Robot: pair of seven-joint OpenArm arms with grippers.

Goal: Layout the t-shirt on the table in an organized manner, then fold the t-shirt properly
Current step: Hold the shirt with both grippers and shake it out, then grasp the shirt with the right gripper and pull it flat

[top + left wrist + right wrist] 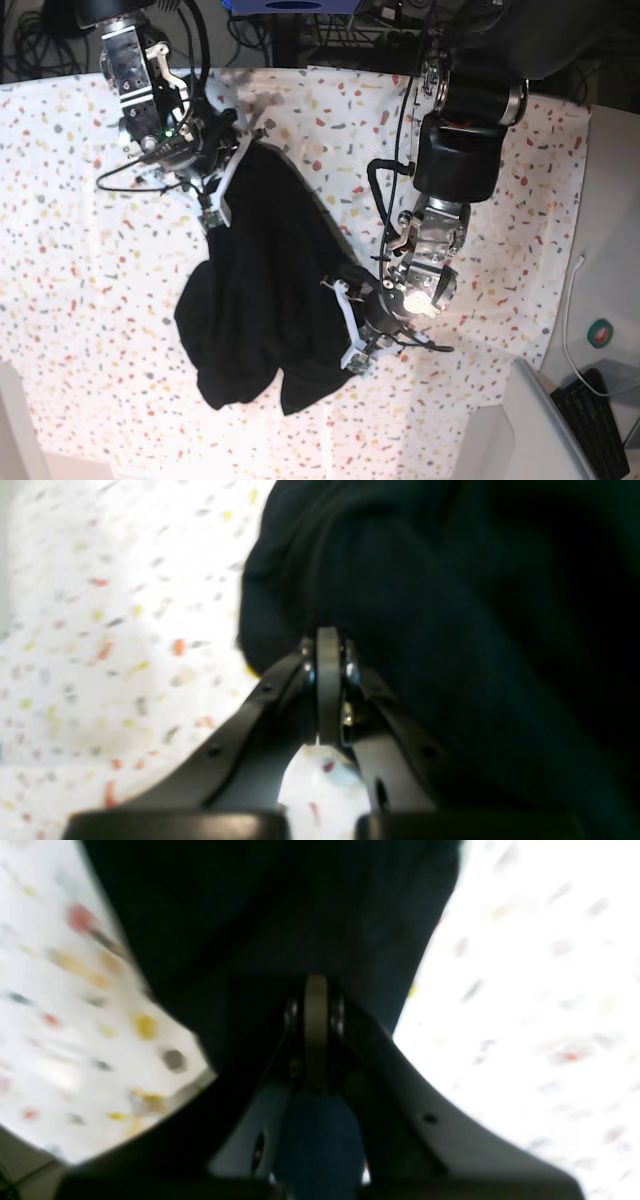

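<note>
Looking through the left wrist view, the left gripper (328,645) has its jaws pressed together with dark cloth of the shirt (450,630) caught at the tips; the shirt spreads up and to the right of the tips, while the speckled table (100,630) fills the left. No print, tag or writing shows here.

From the right wrist view, the right gripper (316,995) is likewise closed, with a fold of shirt (280,915) pinched between the jaws and bulging out behind them. The cloth runs up and away from the tips, with table (525,965) on both sides. Nothing legible shows.

Seen from the base view, the shirt (255,300) is a bunched black mass, its long axis running from the right gripper (215,215) at upper left down to the left gripper (352,355) at lower right, with a slack lobe lying on the table (80,300) between and below them. Each arm holds one end, so spreading likely depends on drawing the two grips apart along that diagonal. No brand or label can be read.
</note>
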